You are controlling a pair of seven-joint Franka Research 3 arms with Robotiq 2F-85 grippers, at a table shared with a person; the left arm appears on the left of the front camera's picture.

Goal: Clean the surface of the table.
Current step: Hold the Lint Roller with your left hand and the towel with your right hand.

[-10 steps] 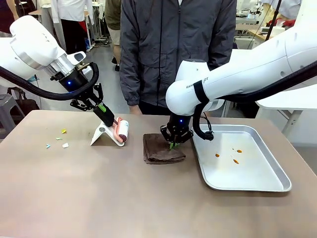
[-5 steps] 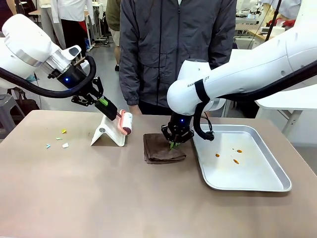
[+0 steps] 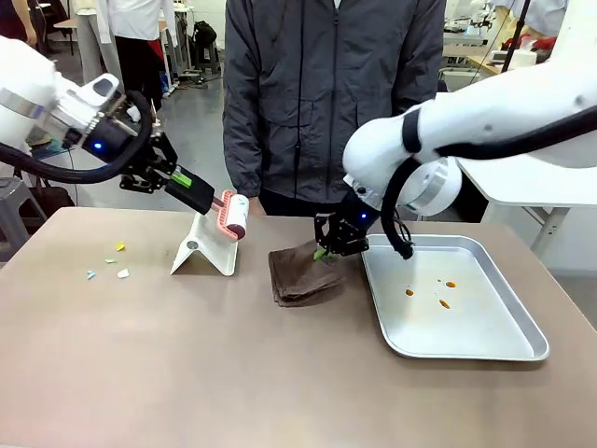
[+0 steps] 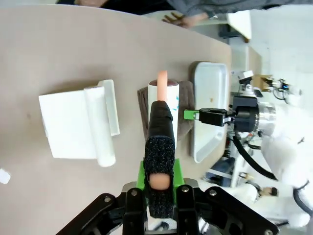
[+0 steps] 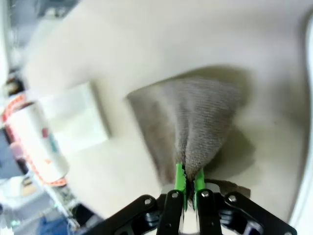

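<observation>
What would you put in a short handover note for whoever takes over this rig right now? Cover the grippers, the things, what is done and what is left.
Grippers: the left gripper is shut on the handle of the lint roller, which is in the air beside its white stand. The right gripper is shut on the brown cloth, with one edge pinched up and the rest on the table.
Things: paper scraps lie on the table's left. The metal tray on the right holds orange spots.
Done: both tools are gripped.
Left: probably pick up the scraps with the roller and wipe the surface.
</observation>
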